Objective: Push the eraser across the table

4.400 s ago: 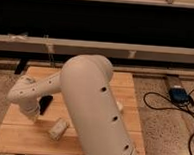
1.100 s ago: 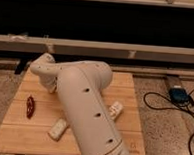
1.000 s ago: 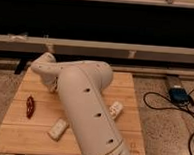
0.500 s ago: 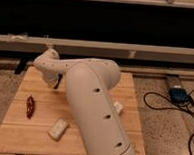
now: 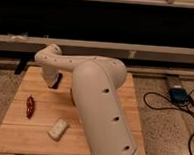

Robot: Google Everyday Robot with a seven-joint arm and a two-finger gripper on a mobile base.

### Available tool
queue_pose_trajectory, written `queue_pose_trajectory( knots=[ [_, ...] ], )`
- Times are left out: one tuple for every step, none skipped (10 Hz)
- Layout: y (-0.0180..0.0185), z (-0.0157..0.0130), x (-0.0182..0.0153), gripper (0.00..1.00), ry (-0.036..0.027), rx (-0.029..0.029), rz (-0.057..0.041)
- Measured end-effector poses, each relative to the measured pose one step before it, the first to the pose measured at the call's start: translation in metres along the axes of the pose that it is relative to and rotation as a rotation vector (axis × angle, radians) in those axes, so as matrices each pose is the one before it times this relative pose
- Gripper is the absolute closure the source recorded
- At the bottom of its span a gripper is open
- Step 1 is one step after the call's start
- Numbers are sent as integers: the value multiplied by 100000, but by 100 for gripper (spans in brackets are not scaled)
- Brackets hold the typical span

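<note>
The light wooden table (image 5: 16, 136) fills the middle of the camera view. My big white arm (image 5: 97, 92) reaches from the bottom centre over the table to its far left part. My gripper (image 5: 52, 80) hangs there, low over the planks. A small black shape, seemingly the eraser (image 5: 58, 80), lies right against the gripper's right side near the table's far edge. The arm hides much of the table's right half.
A small red object (image 5: 30, 106) lies near the table's left edge. A pale beige block (image 5: 58, 129) lies at the front left. On the floor to the right are a blue device (image 5: 178, 92) and black cables (image 5: 161, 104). A dark wall with a ledge runs behind the table.
Over the last seconds my gripper moved from the table's front left to its far left, the black shape staying beside it. In the last second the arm swung slightly right, the gripper barely moving.
</note>
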Motion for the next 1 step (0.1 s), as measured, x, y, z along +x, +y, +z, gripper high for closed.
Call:
queue_pose_trajectory(
  knots=[
    [2,-3,7,80,8,15,27]
  ],
)
